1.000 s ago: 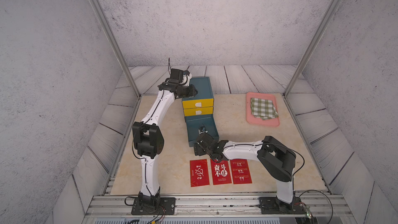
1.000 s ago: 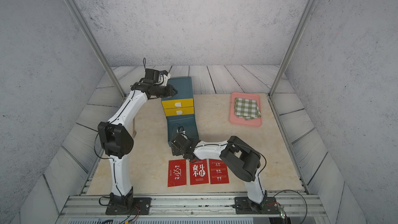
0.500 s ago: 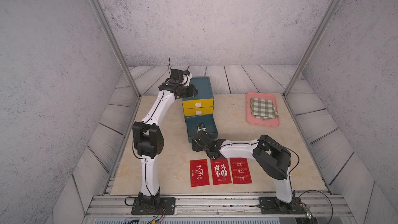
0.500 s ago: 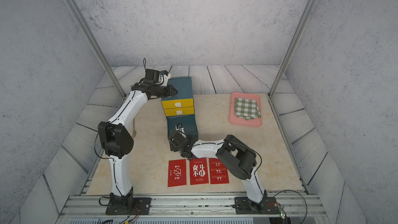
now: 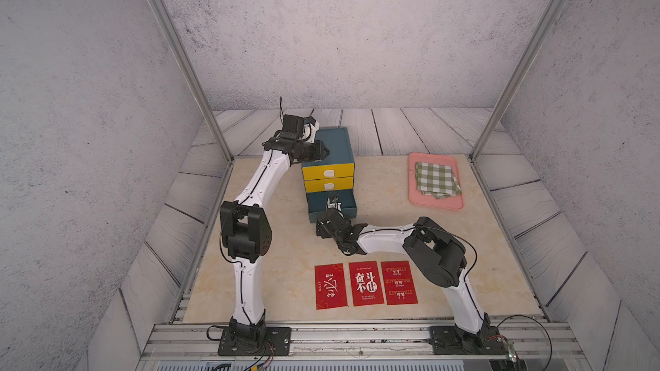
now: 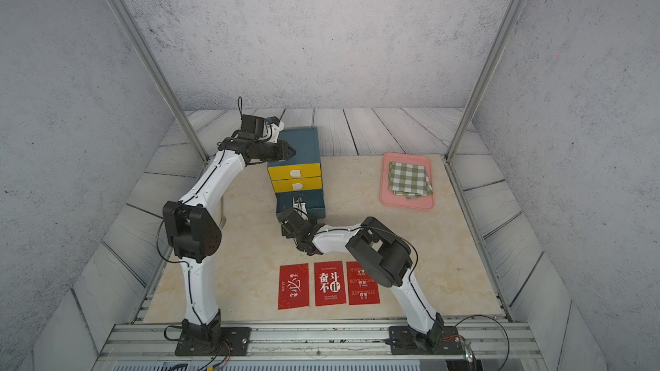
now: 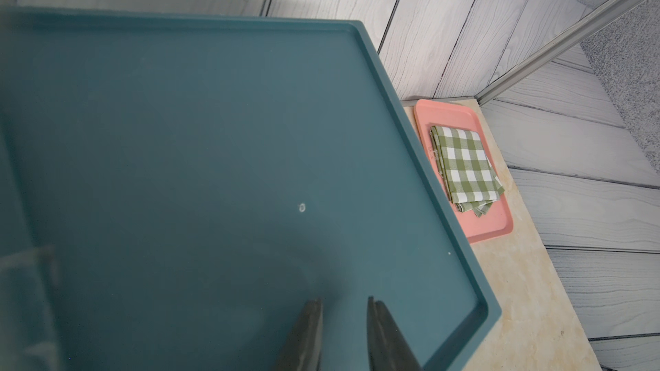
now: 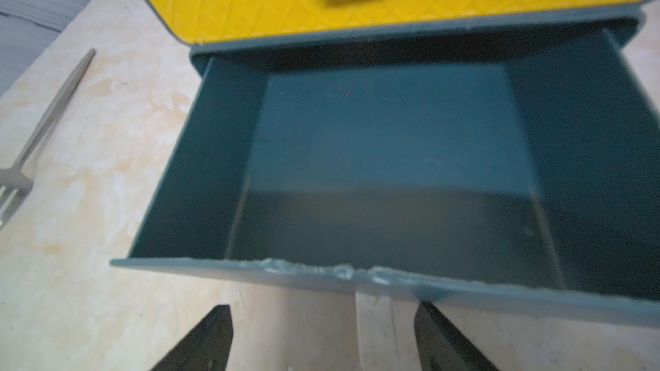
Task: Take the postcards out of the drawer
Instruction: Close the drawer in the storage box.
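Observation:
Three red postcards (image 5: 368, 283) (image 6: 330, 283) with white lettering lie side by side on the table near its front edge. The bottom drawer (image 5: 348, 201) (image 8: 393, 158) of the teal cabinet (image 5: 339, 144) is pulled out, and the right wrist view shows it empty. My right gripper (image 5: 334, 208) (image 8: 323, 315) is open just in front of the drawer's front lip, with nothing between its fingers. My left gripper (image 5: 323, 151) (image 7: 344, 301) rests over the cabinet top (image 7: 214, 137); its jaws stand a narrow gap apart and hold nothing.
Two yellow drawers (image 5: 328, 173) above the open one are closed. A pink tray (image 5: 414, 194) with a folded green-white checked cloth (image 5: 437, 178) lies at the back right. A grey fork (image 8: 53, 101) lies on the table left of the cabinet.
My right arm has shifted a little to the left and toward the drawer, pushing the drawer partway in. The left arm and the postcards have stayed put.

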Available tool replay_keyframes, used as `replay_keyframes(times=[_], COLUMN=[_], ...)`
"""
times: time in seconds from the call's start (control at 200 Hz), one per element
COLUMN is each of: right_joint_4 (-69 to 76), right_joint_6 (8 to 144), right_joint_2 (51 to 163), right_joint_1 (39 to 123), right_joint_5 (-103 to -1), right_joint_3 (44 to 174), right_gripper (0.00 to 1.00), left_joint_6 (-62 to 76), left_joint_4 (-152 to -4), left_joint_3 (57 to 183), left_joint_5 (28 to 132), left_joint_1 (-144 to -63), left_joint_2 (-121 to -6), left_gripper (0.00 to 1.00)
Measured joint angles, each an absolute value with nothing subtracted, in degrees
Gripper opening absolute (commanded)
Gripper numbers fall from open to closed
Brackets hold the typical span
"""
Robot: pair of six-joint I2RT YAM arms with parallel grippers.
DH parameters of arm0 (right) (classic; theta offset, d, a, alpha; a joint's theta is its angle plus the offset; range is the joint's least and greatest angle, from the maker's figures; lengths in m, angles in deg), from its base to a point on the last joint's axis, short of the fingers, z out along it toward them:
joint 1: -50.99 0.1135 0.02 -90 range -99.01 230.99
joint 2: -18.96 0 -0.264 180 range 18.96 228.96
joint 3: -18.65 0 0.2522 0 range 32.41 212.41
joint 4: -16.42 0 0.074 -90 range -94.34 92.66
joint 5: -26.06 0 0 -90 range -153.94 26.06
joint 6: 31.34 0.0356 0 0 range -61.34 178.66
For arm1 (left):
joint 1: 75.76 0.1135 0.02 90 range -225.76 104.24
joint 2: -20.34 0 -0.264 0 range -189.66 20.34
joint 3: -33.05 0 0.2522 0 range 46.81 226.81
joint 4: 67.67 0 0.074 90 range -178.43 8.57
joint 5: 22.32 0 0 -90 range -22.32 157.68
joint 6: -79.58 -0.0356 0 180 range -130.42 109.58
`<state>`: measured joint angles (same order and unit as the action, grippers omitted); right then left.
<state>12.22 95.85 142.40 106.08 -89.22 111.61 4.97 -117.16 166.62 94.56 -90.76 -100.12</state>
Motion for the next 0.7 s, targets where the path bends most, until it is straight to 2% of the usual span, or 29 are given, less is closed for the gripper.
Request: replay_keyframes(times=[0.22, 0.696], right_joint_4=[16.0, 23.3], right_joint_6=[99.9, 107.2], right_joint_2=[144.1, 147.0], right_joint_1=[104.5, 102.2], right_joint_5=[-89.7, -88.9], right_joint_3=[112.9, 112.5], right_gripper=[0.78, 0.60], left_joint_6=[5.0, 5.0], left_joint_4=[-116.9, -115.4], left_joint_3=[166.5, 164.5], left_joint_5=[94.8, 95.4], left_joint_1=[-90.7, -90.5], left_joint_2=[-100.1, -99.2], left_gripper=[0.27, 0.27])
